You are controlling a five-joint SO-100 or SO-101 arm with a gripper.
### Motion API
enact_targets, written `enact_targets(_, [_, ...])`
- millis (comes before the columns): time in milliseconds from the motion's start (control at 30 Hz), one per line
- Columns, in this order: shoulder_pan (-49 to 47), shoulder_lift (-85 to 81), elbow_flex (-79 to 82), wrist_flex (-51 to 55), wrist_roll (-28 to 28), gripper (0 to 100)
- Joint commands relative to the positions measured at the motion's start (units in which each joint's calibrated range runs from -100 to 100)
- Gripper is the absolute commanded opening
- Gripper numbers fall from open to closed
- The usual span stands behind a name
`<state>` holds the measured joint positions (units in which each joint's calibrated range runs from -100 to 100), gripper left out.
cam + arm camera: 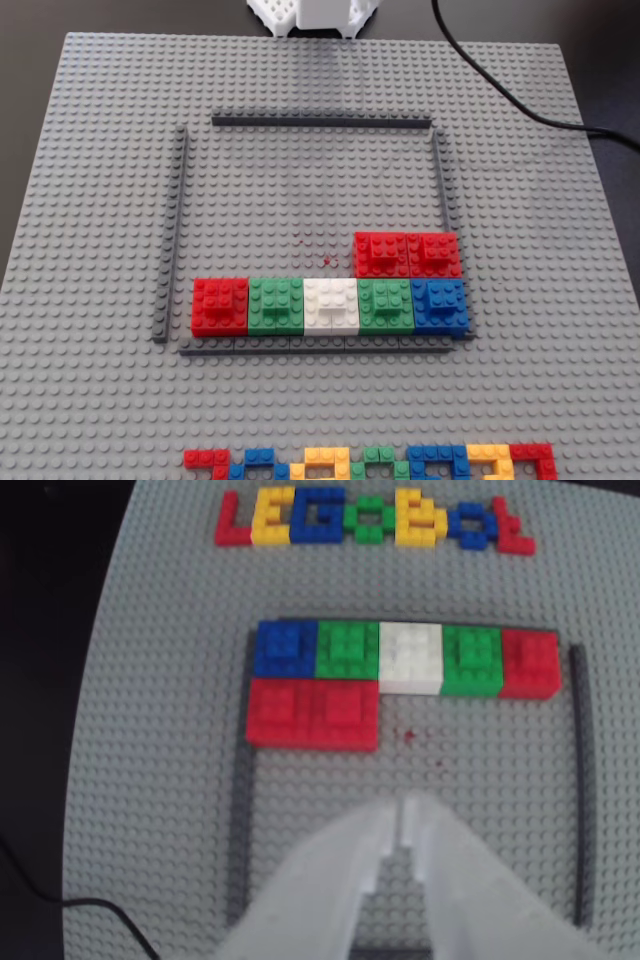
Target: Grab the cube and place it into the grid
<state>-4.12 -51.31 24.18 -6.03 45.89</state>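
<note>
The grid (pixel 300 190) is grey studded baseplate framed by four thin dark strips; it also shows in the wrist view (pixel 480 770). Three red cubes sit inside it. One (pixel 219 305) is at the left end of a row with green, white, green and blue blocks. Two more (pixel 381 254) (pixel 434 254) sit side by side just behind the row's right end. In the wrist view these two (pixel 312 712) lie at the left, the single one (pixel 530 663) at the right. My gripper (pixel 401 808) is shut and empty, hovering over the grid's bare part, apart from the blocks.
A flat multicoloured brick strip (pixel 370 463) lies near the baseplate's front edge, and at the top of the wrist view (pixel 370 520). A black cable (pixel 500 90) crosses the back right corner. The arm's white base (pixel 315 15) stands at the back edge.
</note>
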Motion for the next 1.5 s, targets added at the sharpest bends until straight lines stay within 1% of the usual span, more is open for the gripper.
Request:
enact_targets(0, [0.62,-12.14,3.77,-0.32,-0.54,0])
enact_targets(233, [2.61,-25.13,13.65,-1.83,-0.73,0])
enact_targets(400, [3.35,-30.71,21.26,-2.76,-0.78,0])
enact_targets(633, [3.86,-35.36,29.96,-6.33,-1.47,0])
enact_targets(1100, [5.34,-46.97,53.61,-13.85,-1.22,0])
enact_targets(1467, [5.48,-48.6,66.94,-18.54,-0.24,0])
